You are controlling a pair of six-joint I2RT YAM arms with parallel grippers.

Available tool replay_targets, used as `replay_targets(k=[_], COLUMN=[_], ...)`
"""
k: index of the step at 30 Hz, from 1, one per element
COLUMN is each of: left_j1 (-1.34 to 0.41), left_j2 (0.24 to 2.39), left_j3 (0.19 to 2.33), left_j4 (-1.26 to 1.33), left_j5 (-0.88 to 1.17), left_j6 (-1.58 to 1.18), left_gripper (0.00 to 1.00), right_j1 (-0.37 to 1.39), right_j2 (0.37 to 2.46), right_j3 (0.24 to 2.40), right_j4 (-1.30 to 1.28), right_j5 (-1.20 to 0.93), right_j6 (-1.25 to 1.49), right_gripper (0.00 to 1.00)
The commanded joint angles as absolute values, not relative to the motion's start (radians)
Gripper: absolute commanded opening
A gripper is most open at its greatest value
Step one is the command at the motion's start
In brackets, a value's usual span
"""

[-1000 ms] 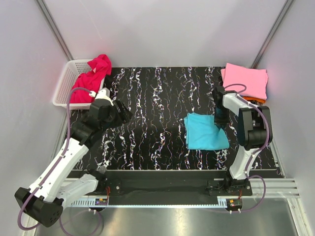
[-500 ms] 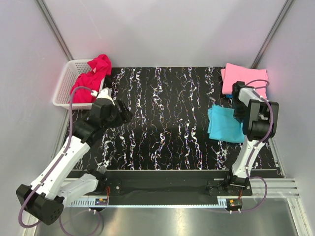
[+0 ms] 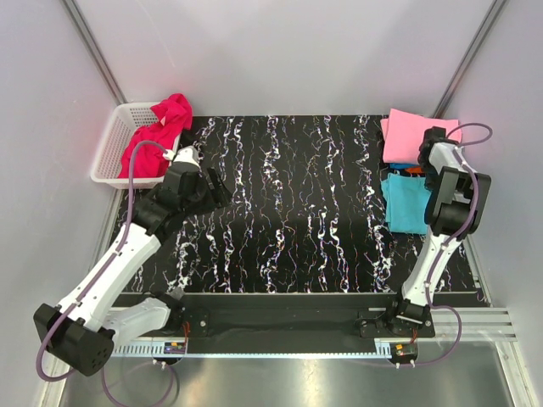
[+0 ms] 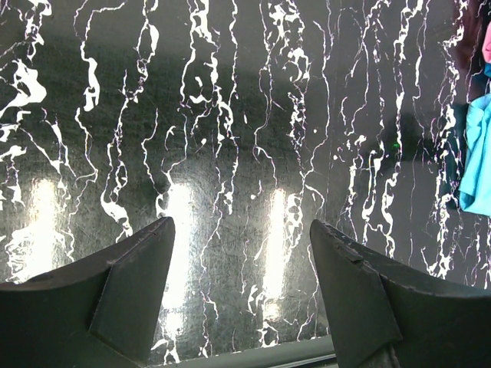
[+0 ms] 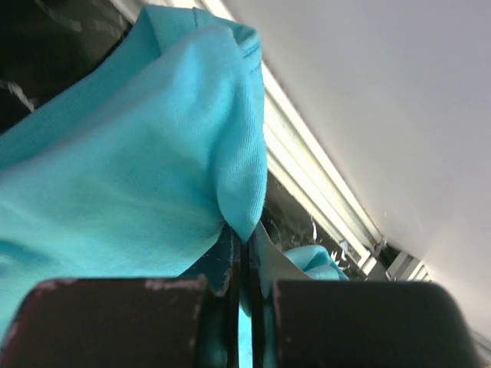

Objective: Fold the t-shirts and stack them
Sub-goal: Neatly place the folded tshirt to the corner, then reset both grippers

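Left gripper (image 4: 239, 230): jaws spread wide, nothing between them, hovering over bare tabletop (image 3: 288, 186) towards the left edge.
Turquoise t-shirt (image 3: 405, 203): folded, and lying on the tabletop close to the right edge, with only a pinch of it lifted.
Right gripper (image 5: 245, 245): clamped tight on a pinch of that turquoise cloth, sliding it along, just beside the stack.
Pink t-shirt (image 3: 411, 136): neatly folded in the far right corner, with a sliver of orange peeping out beneath it. That's the stack!
Basket (image 3: 110, 153): far left corner, with a magenta-red t-shirt (image 3: 161, 131) crumpled in it and spilling over the rim, not yet folded.
Step in hand: looks like a sliding move, with the turquoise one on its way to a spot in front of the pink pile.
Next move: I'd say let go of the turquoise one on the tabletop, in front of the pink one, without dragging a corner loose. The left one seems free to fetch the magenta-red shirt.
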State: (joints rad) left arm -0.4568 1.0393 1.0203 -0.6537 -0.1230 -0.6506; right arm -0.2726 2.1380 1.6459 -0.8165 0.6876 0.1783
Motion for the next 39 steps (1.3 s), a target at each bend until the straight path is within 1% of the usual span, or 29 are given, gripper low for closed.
replay_targets(k=[1,5,9,17,20,21,24,26,29,35,39], left_j1=[-0.456,-0.454,-0.456,-0.454,-0.456,-0.456,-0.456,-0.456,-0.456,-0.456,-0.456], left_j2=[1.042,1.039,1.046,1.058,1.055,1.054,1.048,1.046,1.037,1.028,1.008], left_j3=[1.081,1.100,1.103,1.097,1.086,1.083,1.072,1.066,1.060,1.052,1.035], left_j4=[-0.626,-0.641,-0.644,-0.646,-0.646,-0.646,-0.646,-0.644,-0.644,-0.644,-0.644], left_j5=[-0.126,-0.130,-0.130,-0.123,-0.127,-0.124,-0.127,-0.124,-0.123,-0.123,-0.124], left_j6=[-0.618,-0.604,-0.607,-0.615,-0.618,-0.618,-0.621,-0.623,-0.623,-0.624,-0.629], left_gripper=[0.77,0.77,0.77,0.77,0.77,0.77,0.78,0.78,0.78,0.78,0.78], right_j1=[-0.291,-0.313,-0.341,-0.351,-0.351,-0.351,-0.351,-0.350,-0.341,-0.258,-0.232], right_j2=[2.167,2.191,2.184,2.197,2.181,2.174,2.151,2.126,2.074,1.985,1.951], right_j3=[1.713,1.689,1.677,1.723,1.723,1.720,1.723,1.720,1.712,1.710,1.701], right_j4=[-0.793,-0.744,-0.713,-0.698,-0.703,-0.698,-0.698,-0.698,-0.696,-0.692,-0.692], right_j5=[0.784,0.914,0.908,0.861,0.795,0.772,0.732,0.727,0.744,0.810,0.802], right_j6=[0.169,0.166,0.187,0.198,0.225,0.230,0.229,0.230,0.238,0.199,0.192], right_gripper=[0.00,0.00,0.00,0.00,0.18,0.35,0.58,0.61,0.61,0.62,0.62])
